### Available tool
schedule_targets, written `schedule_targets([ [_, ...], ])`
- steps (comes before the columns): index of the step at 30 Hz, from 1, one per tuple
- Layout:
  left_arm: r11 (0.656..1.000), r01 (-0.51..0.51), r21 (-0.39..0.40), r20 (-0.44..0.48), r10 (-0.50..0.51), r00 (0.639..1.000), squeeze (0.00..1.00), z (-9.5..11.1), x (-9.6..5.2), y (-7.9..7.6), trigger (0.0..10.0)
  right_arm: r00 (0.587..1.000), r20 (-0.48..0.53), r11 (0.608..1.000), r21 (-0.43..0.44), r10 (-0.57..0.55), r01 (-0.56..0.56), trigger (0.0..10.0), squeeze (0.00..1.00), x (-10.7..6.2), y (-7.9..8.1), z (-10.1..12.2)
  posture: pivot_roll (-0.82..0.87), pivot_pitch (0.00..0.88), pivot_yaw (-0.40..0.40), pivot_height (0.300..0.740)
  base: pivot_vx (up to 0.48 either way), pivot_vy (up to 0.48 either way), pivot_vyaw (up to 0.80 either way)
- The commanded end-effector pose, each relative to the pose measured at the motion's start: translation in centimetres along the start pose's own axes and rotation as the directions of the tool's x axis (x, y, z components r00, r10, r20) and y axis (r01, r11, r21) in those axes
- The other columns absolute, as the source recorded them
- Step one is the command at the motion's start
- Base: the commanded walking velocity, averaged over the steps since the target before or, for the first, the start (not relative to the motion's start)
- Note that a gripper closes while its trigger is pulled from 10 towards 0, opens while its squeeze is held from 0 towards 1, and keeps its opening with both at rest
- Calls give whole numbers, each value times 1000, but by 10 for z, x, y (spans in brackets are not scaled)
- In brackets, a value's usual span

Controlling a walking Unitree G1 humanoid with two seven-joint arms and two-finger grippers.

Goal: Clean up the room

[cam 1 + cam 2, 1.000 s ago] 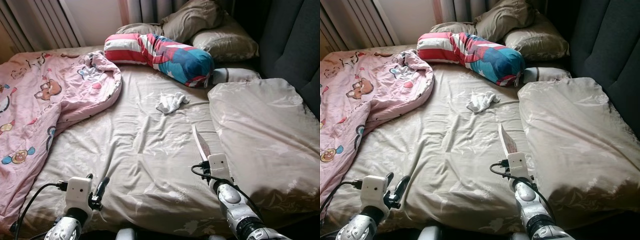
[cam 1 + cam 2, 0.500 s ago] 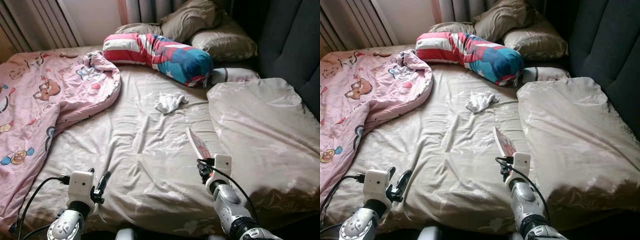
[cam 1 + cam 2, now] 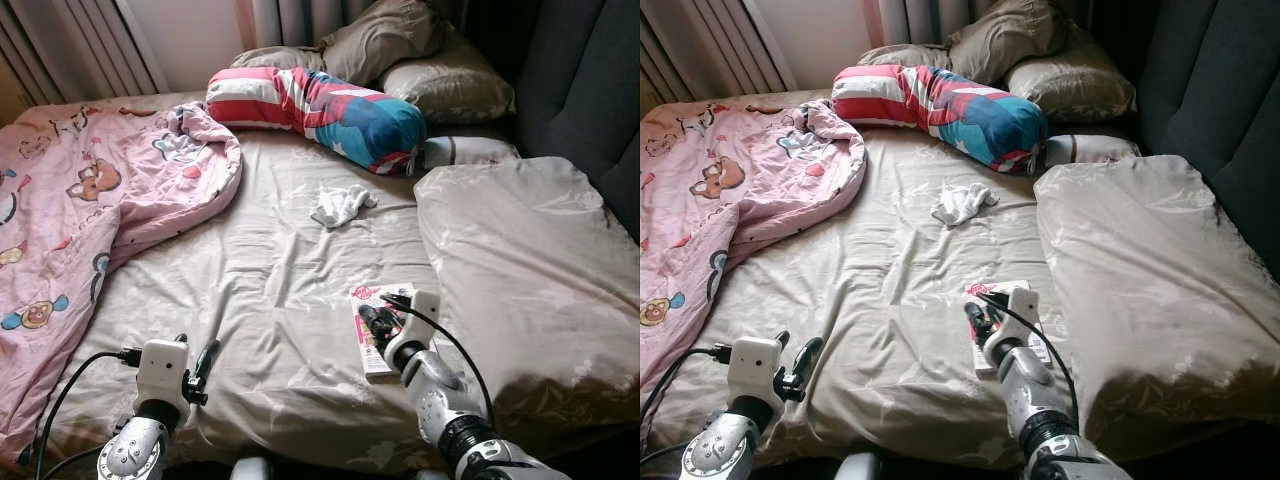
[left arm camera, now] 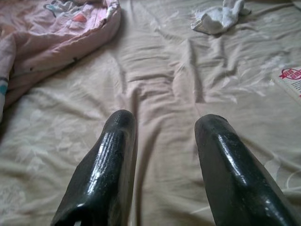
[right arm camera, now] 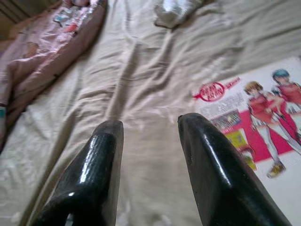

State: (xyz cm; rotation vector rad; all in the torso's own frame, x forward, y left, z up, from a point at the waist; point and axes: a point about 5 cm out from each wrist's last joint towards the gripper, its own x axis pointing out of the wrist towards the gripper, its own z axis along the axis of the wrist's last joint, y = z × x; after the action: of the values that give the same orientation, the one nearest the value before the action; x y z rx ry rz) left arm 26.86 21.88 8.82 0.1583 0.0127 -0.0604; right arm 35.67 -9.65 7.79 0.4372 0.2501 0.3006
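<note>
A magazine with a pink cartoon cover (image 3: 376, 358) lies flat on the beige bed sheet (image 3: 280, 300), near the front. My right gripper (image 3: 371, 317) hovers low over its near-left corner, open and empty; the right wrist view has the cover (image 5: 263, 127) beside one finger. A crumpled white cloth (image 3: 343, 204) rests mid-bed, farther back. My left gripper (image 3: 205, 357) is open over bare sheet at the bed's front edge, with nothing between its fingers (image 4: 117, 141).
A pink cartoon blanket (image 3: 90, 190) is heaped on the left. A striped bolster (image 3: 320, 110) and beige pillows (image 3: 440, 80) lie at the head. A beige duvet (image 3: 520, 260) covers the right side below a dark headboard (image 3: 590, 90).
The magazine stood on edge in my right gripper; now it lies flat on the sheet. The right gripper has let go, opened and turned leftward. The left arm barely moved.
</note>
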Motion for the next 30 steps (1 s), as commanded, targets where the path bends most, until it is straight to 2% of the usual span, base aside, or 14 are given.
schedule_targets([
  [1, 1000, -10, 6, -5, 10, 1000, 0, -3, 0, 1, 10000, 997, 70, 1000, -8, -29, 29, 10000, 0, -5, -7, 3, 87, 134, 40, 625, 0, 0, 0],
  [4, 1000, -17, -3, 3, 17, 1000, 0, -3, 2, 0, 10000, 986, 135, 994, -43, -93, 100, 10000, 0, -15, -22, 5, 74, 120, 34, 625, 0, 0, 0],
  [6, 1000, -20, -13, 5, 20, 1000, 0, -5, 4, -2, 10000, 973, 187, 988, -59, -133, 146, 10000, 0, -28, -36, 3, 64, 112, 29, 625, 0, 0, 0],
  [10, 999, -18, -27, 1, 18, 1000, 0, -8, 7, -6, 10000, 952, 196, 967, -53, -234, 249, 10000, 0, -47, -60, -3, 32, 91, 15, 644, 0, 0, 0],
  [17, 998, -34, -57, -20, 33, 999, 0, -17, 11, -10, 10000, 926, 187, 934, -80, -328, 347, 10000, 0, -71, -88, -8, 2, 73, 7, 684, 0, 0, 0],
  [25, 994, -66, -90, -62, 60, 996, 0, -30, 10, -7, 10000, 914, 171, 920, -76, -367, 384, 10000, 0, -75, -95, -11, 3, 57, 3, 724, 0, 0, 0],
  [30, 988, -113, -104, -137, 98, 986, 0, -50, 0, 0, 10000, 911, 63, 907, -85, -408, 413, 10000, 0, -83, -102, -34, 21, 48, -10, 740, 0, 0, 0],
])
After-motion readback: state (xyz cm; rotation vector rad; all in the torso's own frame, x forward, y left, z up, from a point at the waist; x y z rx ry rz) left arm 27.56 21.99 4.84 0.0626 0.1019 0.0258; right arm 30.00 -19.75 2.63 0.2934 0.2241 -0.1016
